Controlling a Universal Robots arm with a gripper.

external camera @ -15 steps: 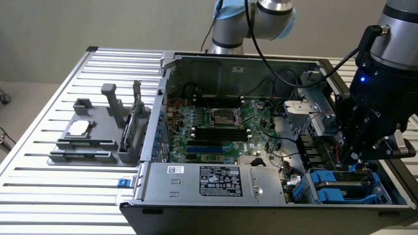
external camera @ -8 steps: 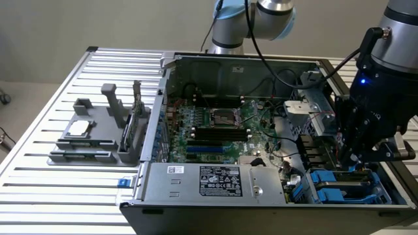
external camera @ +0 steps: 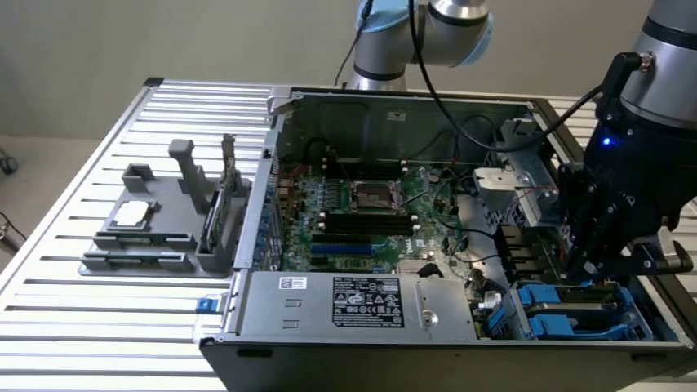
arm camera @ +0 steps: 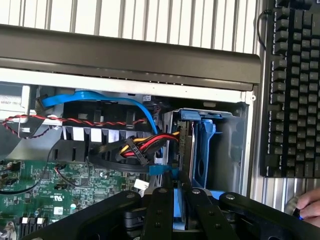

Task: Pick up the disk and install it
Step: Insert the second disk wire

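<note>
— One open black desktop computer case (external camera: pixel 436 343) lies on the slatted metal table (external camera: pixel 65 269). Where is your arm?

— My black gripper (external camera: pixel 593 265) reaches down into the drive bay at the case's corner, on the exterior view's right.

— And the disk?

— My fingers (arm camera: pixel 162 210) are drawn close together, near the flat silver-grey hard drive in its blue plastic carrier (arm camera: pixel 182 150). It stands on edge inside the blue-lined drive cage (external camera: pixel 572 314), just beside the bundle of red, yellow and black power cables (arm camera: pixel 145 145).

— Anything smaller?

— A hand (arm camera: pixel 310 205) rests near the black keyboard (arm camera: pixel 292 85) outside the case.
</note>
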